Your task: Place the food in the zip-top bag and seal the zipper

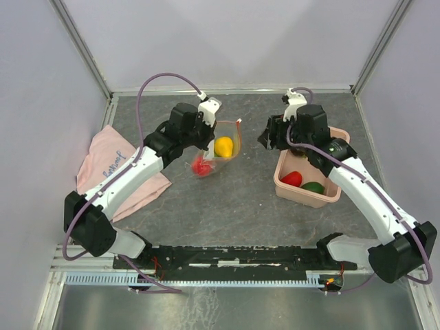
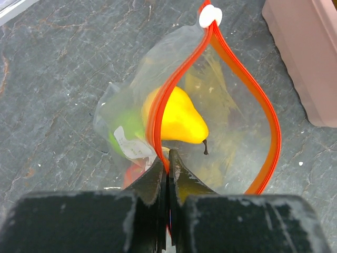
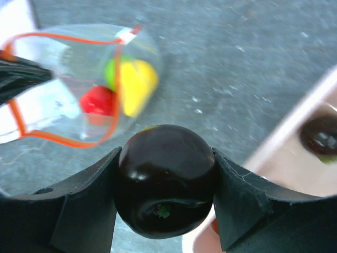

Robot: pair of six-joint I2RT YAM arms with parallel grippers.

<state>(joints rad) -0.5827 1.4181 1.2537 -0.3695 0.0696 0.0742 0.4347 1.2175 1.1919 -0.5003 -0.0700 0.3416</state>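
Note:
My left gripper (image 2: 167, 158) is shut on the red-orange zipper (image 2: 268, 121) at the near side of the zip-top bag (image 1: 230, 157). The bag hangs with its mouth spread open. Inside it lie a yellow pear (image 2: 179, 118), a red piece (image 3: 97, 100) and a green piece (image 3: 110, 71) of food. To the right of the bag, my right gripper (image 3: 166, 155) is shut on a round dark purple fruit (image 3: 164, 184). It hovers by the left end of the pink bin (image 1: 330, 196), apart from the bag.
The pink bin holds a red piece (image 1: 292, 179), a green piece (image 1: 313, 186) and a dark one (image 3: 318, 134). A pink cloth (image 1: 110, 161) lies at the left under my left arm. Grey walls close the back and sides.

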